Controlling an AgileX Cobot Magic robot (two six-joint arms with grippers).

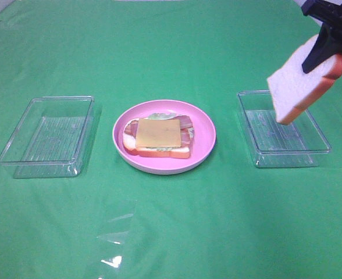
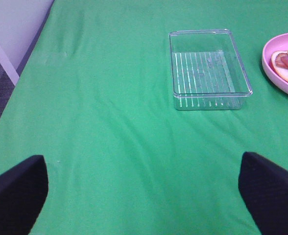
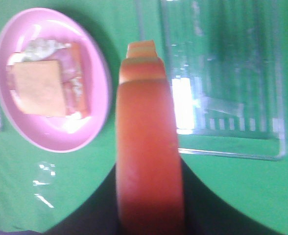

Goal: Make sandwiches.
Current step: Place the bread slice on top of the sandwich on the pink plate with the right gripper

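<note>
An open-topped sandwich point(image 1: 157, 136) lies on the round pink plate point(image 1: 206, 133): a bread slice under lettuce, bacon and a yellow cheese square on top point(image 3: 38, 87). My right gripper point(image 1: 328, 49) hangs high at the right, shut on a white bread slice point(image 1: 296, 81) with orange-brown crust point(image 3: 148, 156), tilted above the right clear tray point(image 1: 284, 152). In the left wrist view my left gripper point(image 2: 144, 188) stands open over bare cloth, its fingers point(image 2: 16, 191) far apart, well short of the left clear tray point(image 2: 210, 95). The plate's edge point(image 2: 274, 46) shows there too.
Two clear rectangular trays flank the plate, the left one point(image 1: 46, 157) holding nothing. A scrap of clear film point(image 1: 116, 238) lies on the green cloth near the front. A grey wall and floor point(image 2: 7, 44) border the table's left side.
</note>
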